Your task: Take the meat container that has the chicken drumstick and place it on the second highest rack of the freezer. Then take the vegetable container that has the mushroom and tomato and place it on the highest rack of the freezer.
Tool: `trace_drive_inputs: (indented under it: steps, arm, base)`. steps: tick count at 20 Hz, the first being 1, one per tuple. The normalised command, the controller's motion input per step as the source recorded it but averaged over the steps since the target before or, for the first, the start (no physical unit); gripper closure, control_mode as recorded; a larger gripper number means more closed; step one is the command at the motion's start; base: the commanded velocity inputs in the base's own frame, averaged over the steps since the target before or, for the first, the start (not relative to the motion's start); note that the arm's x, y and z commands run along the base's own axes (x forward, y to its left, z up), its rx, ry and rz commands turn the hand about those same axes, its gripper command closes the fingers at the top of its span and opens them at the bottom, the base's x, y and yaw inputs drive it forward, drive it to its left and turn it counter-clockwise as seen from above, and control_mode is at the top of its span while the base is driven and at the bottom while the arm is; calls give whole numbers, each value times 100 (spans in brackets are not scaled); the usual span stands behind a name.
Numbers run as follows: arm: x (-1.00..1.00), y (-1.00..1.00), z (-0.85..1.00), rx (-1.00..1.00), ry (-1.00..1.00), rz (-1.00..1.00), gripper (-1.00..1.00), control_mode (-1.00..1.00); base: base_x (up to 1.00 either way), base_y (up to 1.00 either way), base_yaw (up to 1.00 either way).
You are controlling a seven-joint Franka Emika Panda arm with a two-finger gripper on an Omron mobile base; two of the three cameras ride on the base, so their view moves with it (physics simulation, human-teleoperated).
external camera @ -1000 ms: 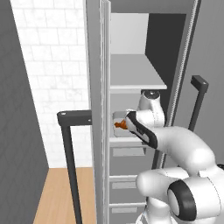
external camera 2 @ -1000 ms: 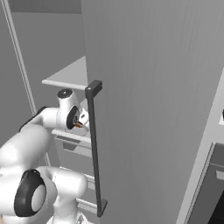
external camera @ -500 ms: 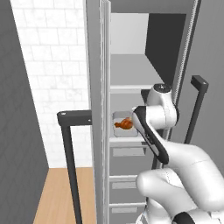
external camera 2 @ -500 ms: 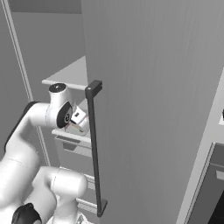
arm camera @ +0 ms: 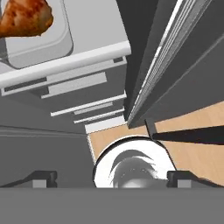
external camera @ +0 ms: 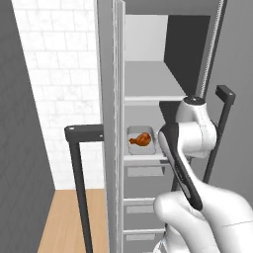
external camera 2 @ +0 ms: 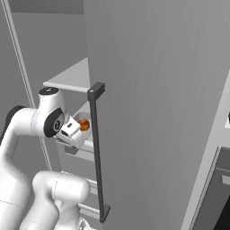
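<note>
One container is now delivered: the meat container (external camera: 142, 140) with the chicken drumstick (external camera: 141, 140) sits on the second highest rack (external camera: 143, 158) of the freezer, under the highest rack (external camera: 153, 99), where half a second ago it was still at the gripper. The gripper (arm camera: 111, 177) has drawn back clear of it, fingertips (arm camera: 41, 178) spread wide and empty, aimed down past the rack edge. By my reading, the first half is done; the vegetable container comes next.

Flat, even rendered light — sharp, no glare.
</note>
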Motion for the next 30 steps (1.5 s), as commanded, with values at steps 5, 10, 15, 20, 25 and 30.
trace_drive_inputs:
  steps: [5,10,15,20,25,30]
  arm:
    - [-71,0,17,0,3,3,-100,-100]
    - [-43,0,31,0,-21,1,-100,-100]
    - [-35,0,45,0,-25,2,-100,-100]
    - [-26,-7,32,0,-22,1,-100,-100]
    - [-5,-3,4,0,-5,0,-100,-100]
    - [0,0,0,0,0,0,-100,-100]
  base:
    - [0,0,0]
    - [0,0,0]
    - [0,0,0]
    - [0,0,0]
    - [0,0,0]
    - [0,0,0]
